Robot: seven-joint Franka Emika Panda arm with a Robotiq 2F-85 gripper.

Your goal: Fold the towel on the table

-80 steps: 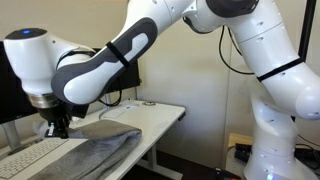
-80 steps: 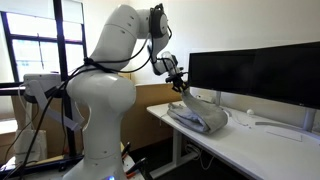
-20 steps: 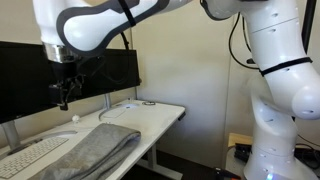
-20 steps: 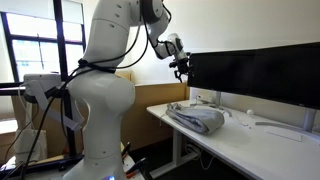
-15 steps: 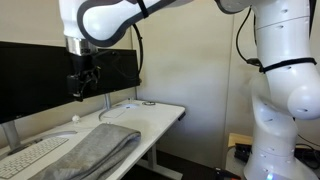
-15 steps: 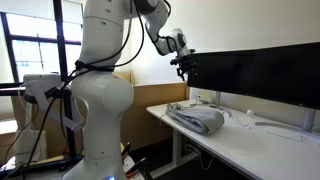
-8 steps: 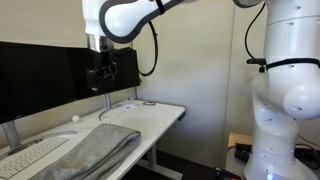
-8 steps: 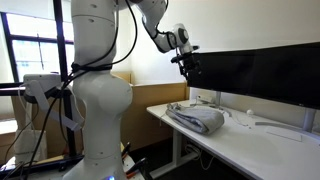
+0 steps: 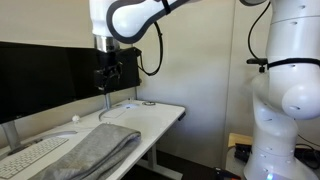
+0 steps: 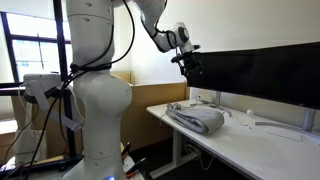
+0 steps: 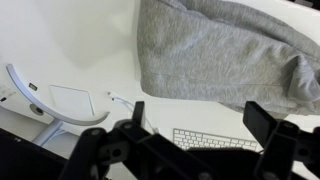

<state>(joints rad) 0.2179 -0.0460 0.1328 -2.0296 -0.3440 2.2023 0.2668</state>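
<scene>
The grey-brown towel [image 9: 95, 150] lies folded in a thick bundle on the white table [image 9: 160, 118], near its front end; it also shows in an exterior view [image 10: 198, 118] and fills the top of the wrist view [image 11: 225, 55]. My gripper [image 9: 105, 80] hangs high above the table in front of the monitor, well clear of the towel. In an exterior view the gripper [image 10: 188, 66] sits at monitor height. Its jaws stand wide apart in the wrist view [image 11: 200, 115], with nothing between them.
A white keyboard [image 9: 28, 158] lies beside the towel, also seen in the wrist view [image 11: 215, 140]. Black monitors [image 10: 255, 75] stand along the back of the table. A white monitor foot [image 11: 25, 95] and a cable [image 11: 120, 98] rest on the desk. The robot's white base [image 10: 90, 166] stands beside the table.
The arm has risen from the towel and swung along the table towards its far end, staying high. The towel lies still, released in its folded bundle.
</scene>
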